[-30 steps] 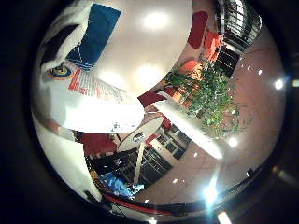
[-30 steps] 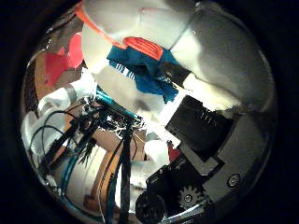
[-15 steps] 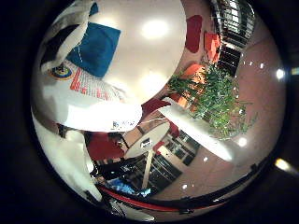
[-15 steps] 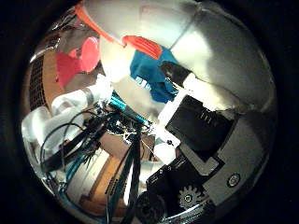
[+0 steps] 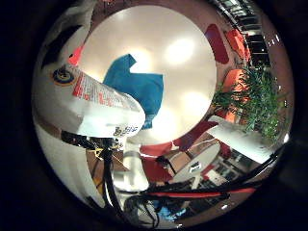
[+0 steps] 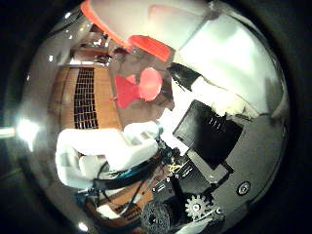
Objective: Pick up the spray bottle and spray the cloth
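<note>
one crumpled blue cloth (image 5: 137, 89) on glossy round table (image 5: 192, 72), hand (image 6: 209, 141) curled round smooth white spray bottle (image 5: 91, 103)

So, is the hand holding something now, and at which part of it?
The hand is shut on the white plastic spray bottle with an orange trigger, gripping its body below the trigger head. The blue cloth lies untouched on the round white table.
</note>
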You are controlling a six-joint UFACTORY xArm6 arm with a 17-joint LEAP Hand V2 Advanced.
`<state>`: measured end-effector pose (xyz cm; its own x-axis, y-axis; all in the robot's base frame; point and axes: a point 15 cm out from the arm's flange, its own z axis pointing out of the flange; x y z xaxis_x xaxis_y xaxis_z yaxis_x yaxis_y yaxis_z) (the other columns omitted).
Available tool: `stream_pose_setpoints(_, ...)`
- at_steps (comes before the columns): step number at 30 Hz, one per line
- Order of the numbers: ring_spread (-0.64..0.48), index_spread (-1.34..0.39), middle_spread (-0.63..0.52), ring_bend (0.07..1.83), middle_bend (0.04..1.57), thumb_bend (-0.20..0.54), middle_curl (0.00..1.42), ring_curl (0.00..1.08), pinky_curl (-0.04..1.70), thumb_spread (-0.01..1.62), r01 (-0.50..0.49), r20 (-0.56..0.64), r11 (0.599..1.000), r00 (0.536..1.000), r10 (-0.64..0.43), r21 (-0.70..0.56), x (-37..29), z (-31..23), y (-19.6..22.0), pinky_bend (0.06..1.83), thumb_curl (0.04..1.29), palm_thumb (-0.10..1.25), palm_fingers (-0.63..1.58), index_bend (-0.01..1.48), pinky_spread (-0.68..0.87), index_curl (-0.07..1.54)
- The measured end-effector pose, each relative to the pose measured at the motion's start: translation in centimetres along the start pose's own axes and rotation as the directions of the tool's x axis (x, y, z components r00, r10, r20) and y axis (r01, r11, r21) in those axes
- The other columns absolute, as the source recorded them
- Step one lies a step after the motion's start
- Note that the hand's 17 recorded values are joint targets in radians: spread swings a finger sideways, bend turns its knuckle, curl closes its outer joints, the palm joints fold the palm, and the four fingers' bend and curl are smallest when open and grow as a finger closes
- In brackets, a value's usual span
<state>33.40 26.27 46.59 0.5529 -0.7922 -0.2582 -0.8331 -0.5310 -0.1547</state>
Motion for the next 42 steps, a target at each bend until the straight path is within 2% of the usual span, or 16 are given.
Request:
stream_pose_setpoints(2,-0.22,-0.19,-0.1,1.35,1.41,-0.013,0.68,0.79,1.43,1.01,-0.007,0.026,1.0,1.0,0.007,0.019,-0.2,0.8,-0.5,1.01,0.73,1.03,1.14,1.22,-0.2,0.75)
stream_pose_setpoints(5,-0.22,-0.19,-0.1,1.35,1.41,-0.013,0.68,0.79,1.43,1.01,-0.036,0.126,0.998,0.992,0.029,0.056,-1.2,3.1,-1.2,1.01,0.73,1.03,1.14,1.21,-0.2,0.75)
stream_pose_setpoints(8,-0.22,-0.19,-0.1,1.35,1.41,-0.013,0.68,0.79,1.43,1.01,-0.076,0.228,0.99,0.972,0.048,0.118,-1.4,4.9,-2.3,1.01,0.74,1.03,1.14,1.21,-0.2,0.75)
stream_pose_setpoints(16,-0.22,-0.2,-0.1,1.35,1.41,-0.013,0.68,0.79,1.43,1.0,-0.144,0.407,0.966,0.912,0.047,0.214,-1.8,8.5,-3.8,1.01,0.74,1.05,1.13,1.21,-0.2,0.75)
stream_pose_setpoints(24,-0.22,-0.2,-0.1,1.35,1.41,-0.016,0.68,0.79,1.43,0.98,-0.193,0.492,0.959,0.868,0.068,0.209,-0.7,14.8,-2.5,1.01,0.74,1.04,1.14,1.21,-0.2,0.75)
stream_pose_setpoints(36,-0.22,-0.19,-0.1,1.35,1.41,-0.021,0.69,0.79,1.42,0.99,-0.175,0.511,0.95,0.859,0.02,0.258,0.3,17.6,-3.1,1.01,0.75,1.01,1.13,1.2,-0.2,0.76)
stream_pose_setpoints(39,-0.21,-0.2,-0.11,1.33,1.38,-0.031,0.67,0.77,1.34,0.97,-0.161,0.513,0.95,0.859,0.001,0.267,0.3,17.8,-3.2,1.0,0.73,0.95,1.13,1.14,-0.21,0.75)
stream_pose_setpoints(42,-0.21,-0.25,-0.12,1.3,1.28,-0.042,0.64,0.72,1.2,0.84,-0.142,0.509,0.959,0.861,-0.004,0.247,0.4,18.8,-2.8,1.01,0.72,0.87,1.0,0.87,-0.26,0.73)
